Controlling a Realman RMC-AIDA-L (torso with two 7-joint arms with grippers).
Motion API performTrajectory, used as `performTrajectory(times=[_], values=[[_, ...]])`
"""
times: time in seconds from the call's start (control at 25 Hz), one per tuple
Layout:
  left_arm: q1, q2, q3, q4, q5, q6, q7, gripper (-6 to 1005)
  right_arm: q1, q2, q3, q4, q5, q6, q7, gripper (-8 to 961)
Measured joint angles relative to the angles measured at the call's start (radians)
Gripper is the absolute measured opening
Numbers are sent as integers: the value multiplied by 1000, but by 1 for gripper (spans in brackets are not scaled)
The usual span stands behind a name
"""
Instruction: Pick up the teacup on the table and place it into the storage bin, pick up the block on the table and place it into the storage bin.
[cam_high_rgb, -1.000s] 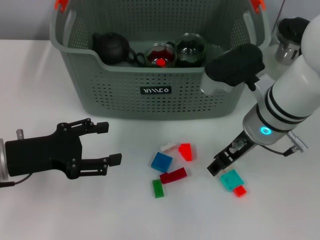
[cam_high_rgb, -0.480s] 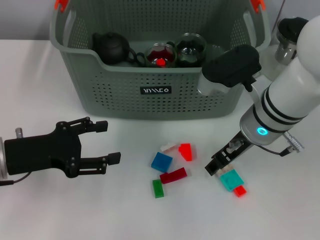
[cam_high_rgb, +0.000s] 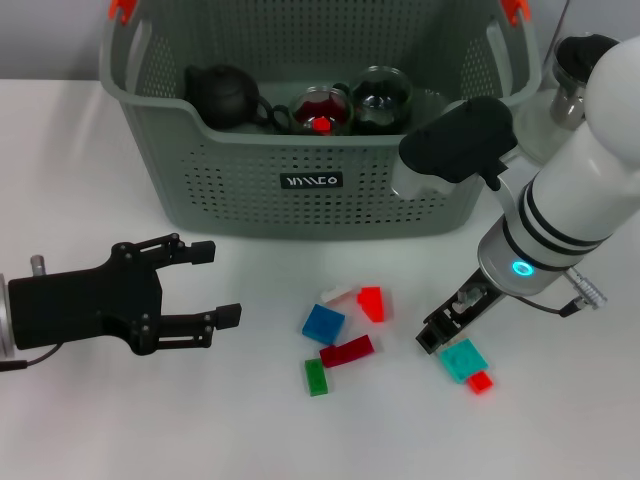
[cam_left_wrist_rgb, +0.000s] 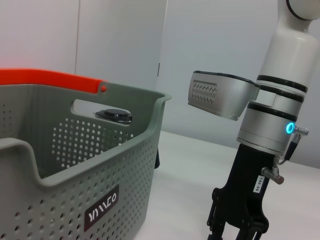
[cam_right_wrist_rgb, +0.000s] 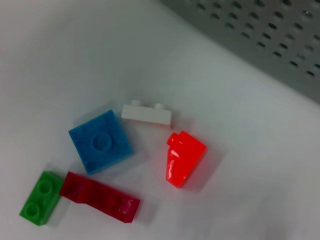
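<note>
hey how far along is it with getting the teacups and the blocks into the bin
Done: tea ware sits inside the storage bin. In hand: the right gripper hovers low by the teal block, holding nothing. Left: all the blocks, including the blue block, lie on the table. The left gripper waits open.

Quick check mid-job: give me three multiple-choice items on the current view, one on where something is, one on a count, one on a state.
1. Where is the black teapot?
A. Inside the grey-green perforated storage bin
B. On the table beside the loose blocks
C. In the left gripper

2. How many loose blocks lie on the white table in the head view?
A. Three
B. Five
C. Eight

3. What state is the black left gripper in?
A. Shut on a block
B. Open, holding nothing
C. Shut on a cup

Answers:
1 A, the teapot sits behind the bin's front wall.
2 C, the blue, white, bright red, dark red, green, teal, beige and small red blocks.
3 B, its jaws are spread with bare table between them.
</note>
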Motion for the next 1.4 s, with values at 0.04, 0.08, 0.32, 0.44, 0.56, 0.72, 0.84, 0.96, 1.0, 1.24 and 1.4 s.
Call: performTrajectory(times=[0.04, 0.08, 0.32, 0.44, 0.56, 0.72, 0.84, 0.96, 1.0, 1.24, 1.4], values=[[0, 0, 0, 0, 0, 0, 0, 842, 0, 0, -1, 0, 0, 0, 0, 576], [0, 0, 0, 0, 0, 0, 0, 841, 0, 0, -1, 0, 0, 0, 0, 560], [0, 0, 0, 0, 0, 0, 0, 841, 0, 0, -1, 0, 0, 0, 0, 555], [0, 0, 0, 0, 0, 0, 0, 841, 1, 0, -1, 0, 0, -3, 0, 552], [0, 0, 0, 0, 0, 0, 0, 841, 2, 0, -1, 0, 0, -5, 0, 549], [0, 0, -1, 0, 0, 0, -1, 841, 2, 0, -7, 0, 0, -7, 0, 545], [0, 0, -3, 0, 0, 0, -2, 841, 2, 0, -10, 0, 0, -8, 1, 543], [0, 0, -6, 0, 0, 0, -2, 841, 2, 0, -11, -4, 0, -13, 2, 540], [0, 0, -7, 0, 0, 0, -2, 841, 2, 0, -11, -7, 0, -15, 2, 505], [2, 0, -9, 0, 0, 0, -1, 841, 5, -2, -7, -16, 4, -19, 2, 449], [3, 0, -10, 2, 0, 0, 0, 840, 5, -8, 8, -56, 5, -32, -5, 462]])
